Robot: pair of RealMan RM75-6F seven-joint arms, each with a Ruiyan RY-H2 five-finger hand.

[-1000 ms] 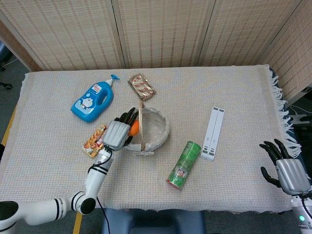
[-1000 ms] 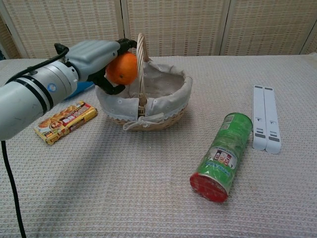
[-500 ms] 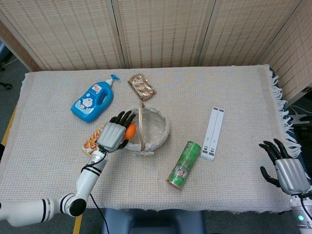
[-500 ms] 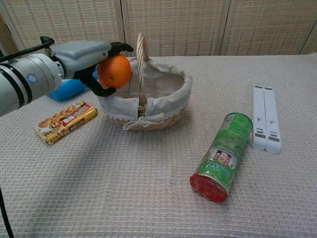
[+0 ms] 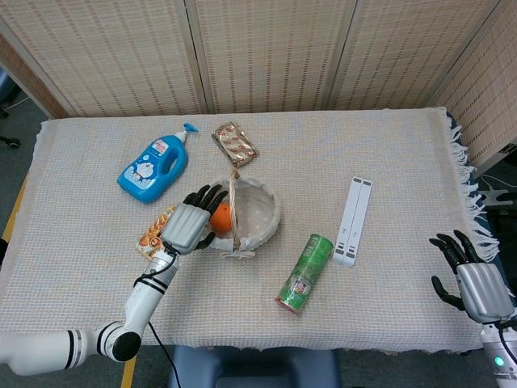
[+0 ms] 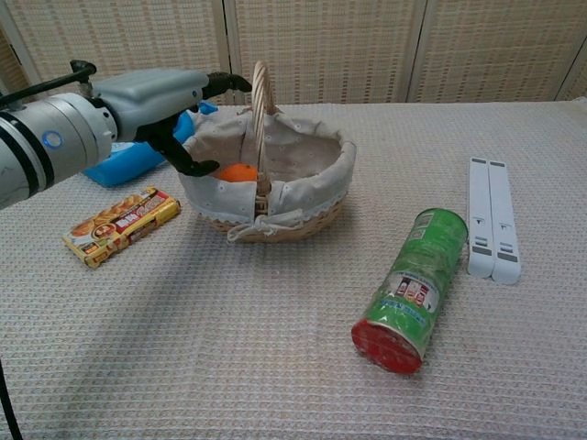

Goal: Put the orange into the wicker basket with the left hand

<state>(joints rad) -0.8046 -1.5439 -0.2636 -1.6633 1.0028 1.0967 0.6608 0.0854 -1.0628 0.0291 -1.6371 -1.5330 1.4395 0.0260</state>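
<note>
The orange (image 6: 236, 171) lies inside the wicker basket (image 6: 303, 206) against its left wall, and shows in the head view as an orange (image 5: 222, 216) patch beside the handle. My left hand (image 6: 158, 96) hovers over the basket's left rim with fingers spread and nothing in them; the head view shows the same left hand (image 5: 187, 225) at the basket (image 5: 262, 224). My right hand (image 5: 475, 284) hangs open off the table's right front corner, far from the basket.
A blue soap bottle (image 5: 153, 167) and a brown snack packet (image 5: 235, 143) lie behind the basket. A yellow snack bar (image 6: 120, 224) sits left of it. A green can (image 6: 411, 288) lies on its side in front, a white flat case (image 6: 492, 229) to the right.
My left hand let go of the orange, which dropped from between the fingers into the basket. The fingers have spread. The right hand has not moved.
</note>
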